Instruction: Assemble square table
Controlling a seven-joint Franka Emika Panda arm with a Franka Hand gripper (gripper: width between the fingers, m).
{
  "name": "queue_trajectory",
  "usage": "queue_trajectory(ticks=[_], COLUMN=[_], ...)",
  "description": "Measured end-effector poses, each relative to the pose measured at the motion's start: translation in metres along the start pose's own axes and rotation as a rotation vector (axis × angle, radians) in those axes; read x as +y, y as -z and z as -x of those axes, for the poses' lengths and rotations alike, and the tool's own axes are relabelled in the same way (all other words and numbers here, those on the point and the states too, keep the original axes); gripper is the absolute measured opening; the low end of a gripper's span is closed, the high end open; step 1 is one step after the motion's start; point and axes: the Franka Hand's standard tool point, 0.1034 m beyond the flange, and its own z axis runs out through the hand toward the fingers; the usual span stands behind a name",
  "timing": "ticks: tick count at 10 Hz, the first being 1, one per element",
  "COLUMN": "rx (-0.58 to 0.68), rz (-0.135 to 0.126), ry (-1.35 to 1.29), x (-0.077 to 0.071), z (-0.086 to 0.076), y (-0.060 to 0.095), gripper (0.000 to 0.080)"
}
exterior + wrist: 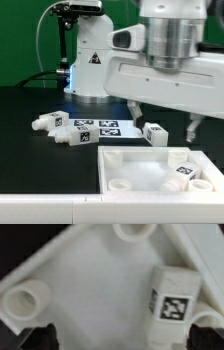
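black tabletop (30, 160); square panel (140, 165) lies toward the exterior view's right, one leg (170, 297) loose on it near a corner socket (25, 297). claw (165, 118) spread wide above, gripping nothing. best approach: centre over the leg, jaws across its narrow sides, lower fully before closing.

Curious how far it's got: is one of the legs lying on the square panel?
Yes, the wrist view shows a tagged leg lying on its side on the square panel, outside its round sockets.
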Motion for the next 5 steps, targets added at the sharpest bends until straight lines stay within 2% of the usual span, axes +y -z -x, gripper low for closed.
queue_trajectory(ticks=[1,5], rx=[0.022,0.02], rz=[-0.014,-0.01], ry=[0.005,0.003], x=[-0.0155,-0.0118], z=[-0.0149,-0.0119], y=[0.001,-0.0024], gripper=[0.0648,0.0648])
